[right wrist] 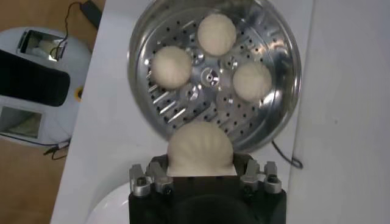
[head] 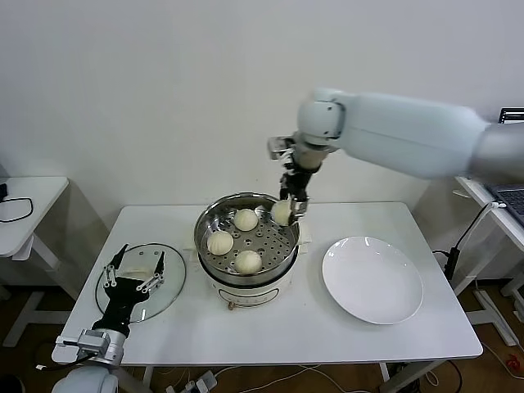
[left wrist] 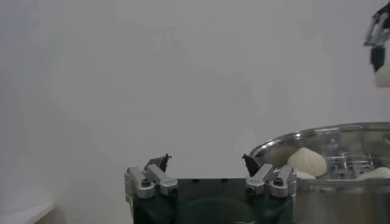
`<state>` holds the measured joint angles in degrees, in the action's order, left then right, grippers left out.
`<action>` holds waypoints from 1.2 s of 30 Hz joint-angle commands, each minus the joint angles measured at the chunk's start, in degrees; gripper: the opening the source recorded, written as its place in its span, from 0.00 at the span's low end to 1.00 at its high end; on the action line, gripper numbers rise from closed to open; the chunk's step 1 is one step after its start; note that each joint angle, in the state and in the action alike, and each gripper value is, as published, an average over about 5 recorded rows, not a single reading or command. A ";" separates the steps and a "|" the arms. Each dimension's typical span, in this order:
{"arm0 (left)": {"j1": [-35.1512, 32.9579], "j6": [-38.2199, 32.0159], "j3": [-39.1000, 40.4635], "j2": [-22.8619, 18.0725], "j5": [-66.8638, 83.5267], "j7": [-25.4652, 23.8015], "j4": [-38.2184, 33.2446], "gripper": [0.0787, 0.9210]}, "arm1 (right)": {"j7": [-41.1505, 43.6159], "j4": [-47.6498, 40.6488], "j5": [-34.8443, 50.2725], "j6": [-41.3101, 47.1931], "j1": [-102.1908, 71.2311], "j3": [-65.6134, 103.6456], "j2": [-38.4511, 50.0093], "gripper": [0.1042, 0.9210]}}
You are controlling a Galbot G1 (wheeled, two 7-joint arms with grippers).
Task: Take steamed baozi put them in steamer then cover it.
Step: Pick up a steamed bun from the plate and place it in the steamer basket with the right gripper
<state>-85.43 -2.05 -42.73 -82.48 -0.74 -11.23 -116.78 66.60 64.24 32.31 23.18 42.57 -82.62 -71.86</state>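
Note:
The shiny round steamer [head: 214, 219] stands mid-table on a white base, with three baozi [head: 246, 219] [head: 219, 242] [head: 247, 261] on its perforated floor. My right gripper [head: 286, 208] hangs over the steamer's far right rim, shut on a fourth baozi [head: 282, 213]. In the right wrist view that baozi [right wrist: 200, 148] sits between the fingers above the steamer's rim [right wrist: 286, 61]. My left gripper [head: 136, 268] stands open at the table's left, above the glass lid [head: 168, 296]. In the left wrist view its fingertips [left wrist: 163, 161] are spread with nothing between them, beside the steamer [left wrist: 341, 182].
A flat white plate [head: 372, 279] lies on the table right of the steamer. The glass lid rests near the left edge. A side table [head: 24, 201] stands at far left, and a laptop [head: 512, 196] at far right.

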 commanded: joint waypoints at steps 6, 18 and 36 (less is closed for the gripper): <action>0.58 0.10 -0.39 0.02 0.20 -0.09 0.92 0.88 | 0.86 -11.42 -6.75 -1.28 -9.99 2.49 -9.54 0.74; 0.77 0.11 -1.13 -0.13 0.74 -0.04 1.06 0.88 | 0.86 -12.59 -9.14 -1.67 -12.48 2.63 -9.36 0.74; 0.98 0.22 -1.11 -0.26 0.85 0.09 1.37 0.88 | 0.62 -8.33 -9.21 -1.74 -11.44 2.64 -5.38 0.86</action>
<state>-84.42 -1.89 -43.75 -82.75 0.06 -11.17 -115.51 67.30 54.62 23.51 21.55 30.87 -80.14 -78.44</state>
